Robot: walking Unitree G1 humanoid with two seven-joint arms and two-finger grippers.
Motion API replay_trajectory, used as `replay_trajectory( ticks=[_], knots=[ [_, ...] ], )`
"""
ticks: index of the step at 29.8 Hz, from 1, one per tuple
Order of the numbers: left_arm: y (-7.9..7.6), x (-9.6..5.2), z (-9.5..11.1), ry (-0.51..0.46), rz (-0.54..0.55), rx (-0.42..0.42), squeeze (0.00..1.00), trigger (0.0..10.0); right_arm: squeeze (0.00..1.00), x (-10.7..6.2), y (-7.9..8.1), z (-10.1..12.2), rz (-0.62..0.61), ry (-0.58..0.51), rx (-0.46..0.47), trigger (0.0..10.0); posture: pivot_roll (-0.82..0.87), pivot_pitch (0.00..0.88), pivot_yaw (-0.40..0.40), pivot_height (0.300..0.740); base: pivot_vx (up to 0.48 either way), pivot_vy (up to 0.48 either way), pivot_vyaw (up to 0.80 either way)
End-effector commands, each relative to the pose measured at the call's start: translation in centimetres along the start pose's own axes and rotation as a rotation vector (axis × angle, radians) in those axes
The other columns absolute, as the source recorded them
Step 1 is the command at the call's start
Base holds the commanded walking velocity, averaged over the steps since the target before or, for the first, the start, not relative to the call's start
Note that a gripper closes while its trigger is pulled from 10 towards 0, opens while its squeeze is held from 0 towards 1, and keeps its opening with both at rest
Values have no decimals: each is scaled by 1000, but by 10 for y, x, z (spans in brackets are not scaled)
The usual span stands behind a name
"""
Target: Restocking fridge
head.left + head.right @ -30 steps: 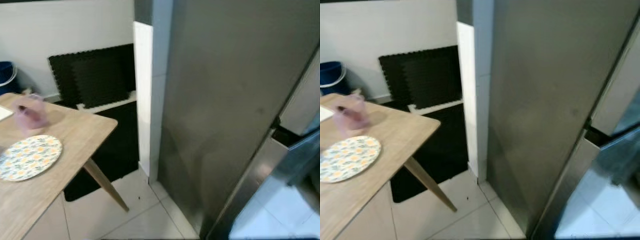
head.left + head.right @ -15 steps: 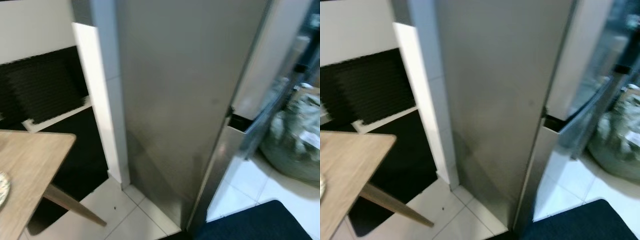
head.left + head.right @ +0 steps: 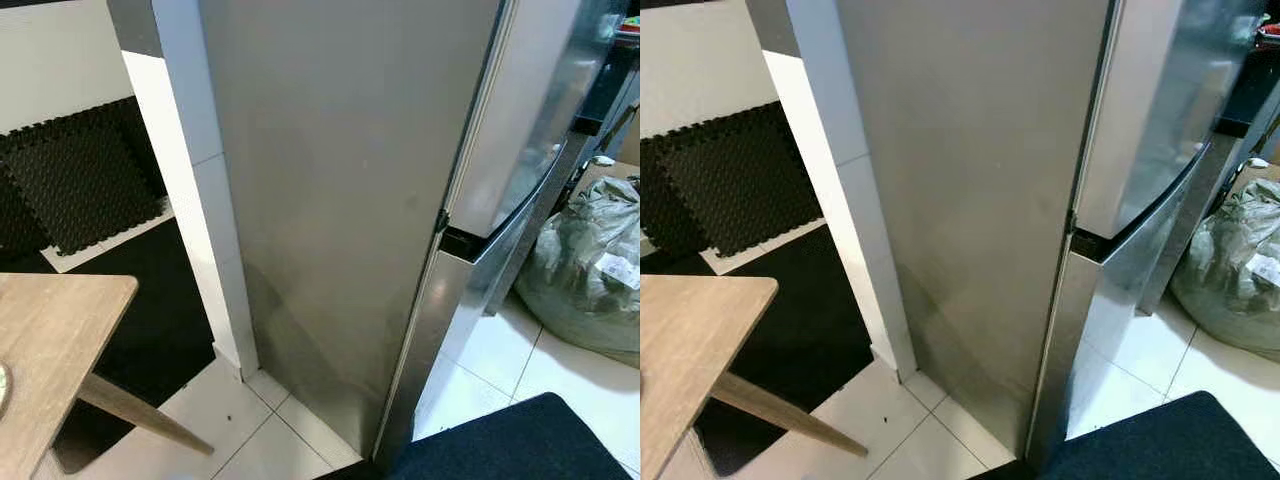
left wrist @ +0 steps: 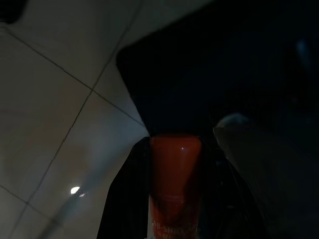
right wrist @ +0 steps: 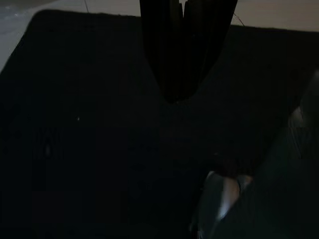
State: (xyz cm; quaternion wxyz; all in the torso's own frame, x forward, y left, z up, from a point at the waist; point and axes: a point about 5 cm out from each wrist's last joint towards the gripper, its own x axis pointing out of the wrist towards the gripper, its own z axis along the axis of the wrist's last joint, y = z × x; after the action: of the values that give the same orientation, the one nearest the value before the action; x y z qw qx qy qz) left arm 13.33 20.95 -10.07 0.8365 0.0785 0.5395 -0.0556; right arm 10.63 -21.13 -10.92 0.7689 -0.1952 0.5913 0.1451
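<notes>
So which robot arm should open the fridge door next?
Probably the right. The left gripper is shut on a red bottle, while the right gripper hangs empty over the dark mat by the closed fridge.

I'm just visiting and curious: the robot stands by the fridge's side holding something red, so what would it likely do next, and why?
Probably step around to the front of the fridge: its doors look shut and the head views face its steel side, while the left gripper holds a red bottle over the floor.
</notes>
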Motion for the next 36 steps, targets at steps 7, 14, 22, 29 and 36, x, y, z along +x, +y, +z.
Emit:
replay_trajectory(
  ticks=[7,14,22,29,36],
  knots=[
    [1,-2,-12,34,11,2,0,10000,0,1,2,18,21,-66,7,10000,-79,0,49,740,0,0,794],
    [1,-2,-12,33,11,3,0,10000,0,1,0,17,-8,-69,30,10000,-76,0,50,740,0,0,340],
    [-1,-1,-12,36,-1,4,0,10000,0,1,3,13,-6,-57,27,10000,-78,0,52,740,64,0,0],
    [-1,-1,-11,35,-3,7,0,10000,0,1,2,13,-10,-55,32,10000,-87,0,52,740,281,0,0],
    [-2,-1,-10,33,-2,11,0,10000,0,1,1,14,-10,-58,38,10000,-89,0,50,740,288,0,0]
  ],
)
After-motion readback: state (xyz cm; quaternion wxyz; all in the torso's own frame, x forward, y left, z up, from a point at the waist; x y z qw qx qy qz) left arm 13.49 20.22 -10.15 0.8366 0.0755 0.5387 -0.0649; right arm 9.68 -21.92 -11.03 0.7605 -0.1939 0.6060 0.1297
